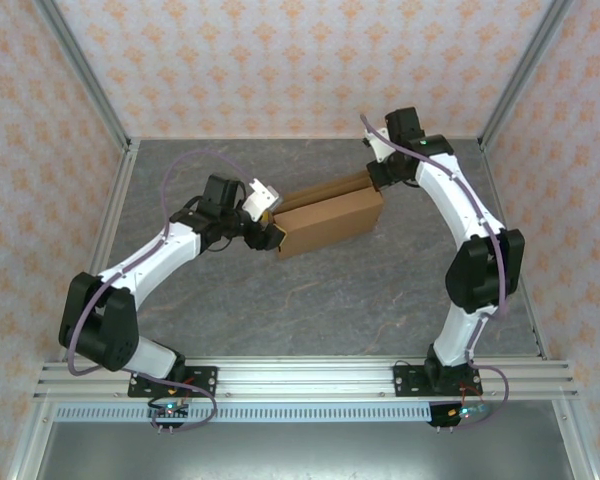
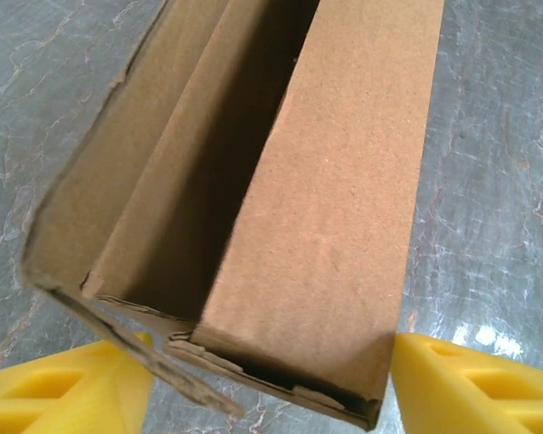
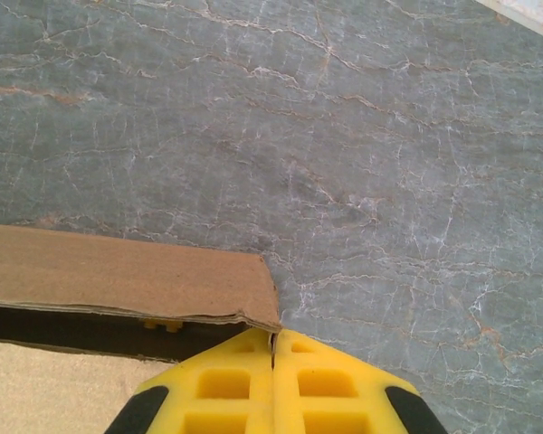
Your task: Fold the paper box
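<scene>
brown paper box (image 2: 326, 226) between spread left claw (image 2: 267, 366), maybe touching

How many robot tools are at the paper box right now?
2. The left tool straddles the paper box at its left end, fingers apart; the right tool is shut at a flap corner on the far right end.

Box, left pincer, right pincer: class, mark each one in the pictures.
Box (image 1: 330, 222): top view, on its brown top panel.
Left pincer (image 2: 270, 387): left wrist view, midway between its yellow fingertips.
Right pincer (image 3: 273, 344): right wrist view, where its shut fingertips meet.
</scene>
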Motion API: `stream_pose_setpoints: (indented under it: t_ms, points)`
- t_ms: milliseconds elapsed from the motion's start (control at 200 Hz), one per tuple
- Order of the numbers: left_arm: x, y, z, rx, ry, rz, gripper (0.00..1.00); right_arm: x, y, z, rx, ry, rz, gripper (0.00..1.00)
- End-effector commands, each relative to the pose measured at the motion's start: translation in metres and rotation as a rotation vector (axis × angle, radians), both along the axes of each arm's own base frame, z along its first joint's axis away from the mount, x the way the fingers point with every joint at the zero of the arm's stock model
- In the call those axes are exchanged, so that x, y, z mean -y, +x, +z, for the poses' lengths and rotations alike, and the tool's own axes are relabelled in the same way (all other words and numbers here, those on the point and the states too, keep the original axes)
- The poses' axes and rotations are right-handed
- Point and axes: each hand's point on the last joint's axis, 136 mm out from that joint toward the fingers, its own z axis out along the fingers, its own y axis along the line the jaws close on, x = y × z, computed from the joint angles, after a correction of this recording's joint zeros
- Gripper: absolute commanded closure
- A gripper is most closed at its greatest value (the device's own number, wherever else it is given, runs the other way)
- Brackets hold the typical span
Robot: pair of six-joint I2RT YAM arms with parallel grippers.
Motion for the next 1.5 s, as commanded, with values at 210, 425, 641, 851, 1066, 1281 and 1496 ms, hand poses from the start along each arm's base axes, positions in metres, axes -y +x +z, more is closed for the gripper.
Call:
stream_pose_setpoints:
  t_ms: [210,425,641,851,1066,1281,1496]
  points:
    - [-0.006,0.031,0.003,0.028,0.023,0.093,0.46,-0.003,0.006,0.003,-0.044,0.001,-0.048,0.98]
    - [-0.005,0.035,-0.005,0.012,0.023,0.108,0.56,0.002,0.005,-0.001,-0.065,-0.028,-0.08,0.98]
    - [-0.009,0.038,-0.006,0.011,0.033,0.128,0.61,0.004,0.006,-0.005,-0.079,-0.022,-0.114,0.98]
    - [-0.006,0.037,-0.007,0.005,0.023,0.113,0.62,0.001,0.009,0.0,-0.104,0.014,-0.175,0.98]
    - [-0.004,0.041,-0.004,-0.01,0.017,0.119,0.59,0.002,0.011,-0.01,-0.113,-0.002,-0.185,0.98]
    - [-0.01,0.047,-0.004,-0.008,0.031,0.17,0.51,0.002,0.013,-0.014,-0.121,-0.005,-0.185,0.98]
    - [-0.011,0.047,-0.001,-0.015,0.028,0.185,0.41,0.003,0.014,-0.019,-0.129,-0.014,-0.191,0.98]
